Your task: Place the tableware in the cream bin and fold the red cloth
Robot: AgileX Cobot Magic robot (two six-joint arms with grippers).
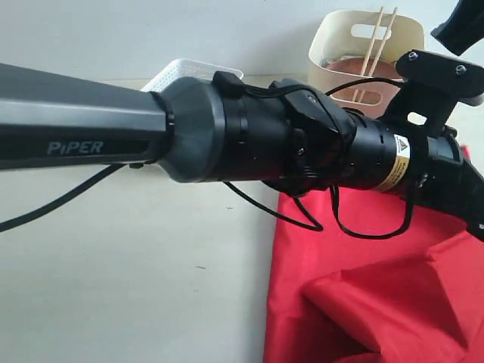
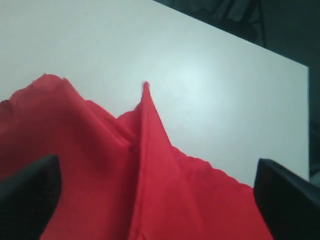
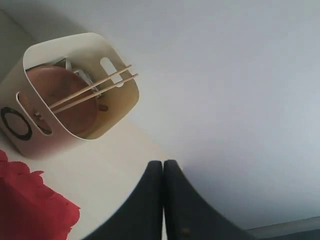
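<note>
The red cloth [image 1: 363, 287] lies rumpled on the table at the lower right, one part folded over into a raised flap. My left arm reaches across over it. In the left wrist view my left gripper [image 2: 155, 160] is open, its fingers [image 2: 30, 192] wide apart either side of a standing ridge of the cloth [image 2: 100, 150]. The cream bin [image 1: 327, 38] stands at the back right and holds the chopsticks [image 1: 376, 41] and the brown plate [image 1: 355, 72]. My right gripper [image 3: 163, 167] is shut on nothing, above the table near the bin [image 3: 65, 42]; chopsticks [image 3: 95, 90] lean across the plate [image 3: 65, 95].
A white perforated basket [image 1: 189, 72] stands at the back, mostly hidden behind my left arm [image 1: 189, 128]. Black cables [image 1: 302, 219] hang from that arm over the cloth's edge. Bare pale table [image 1: 136, 272] spreads to the left. The table's far edge [image 2: 235, 35] shows in the left wrist view.
</note>
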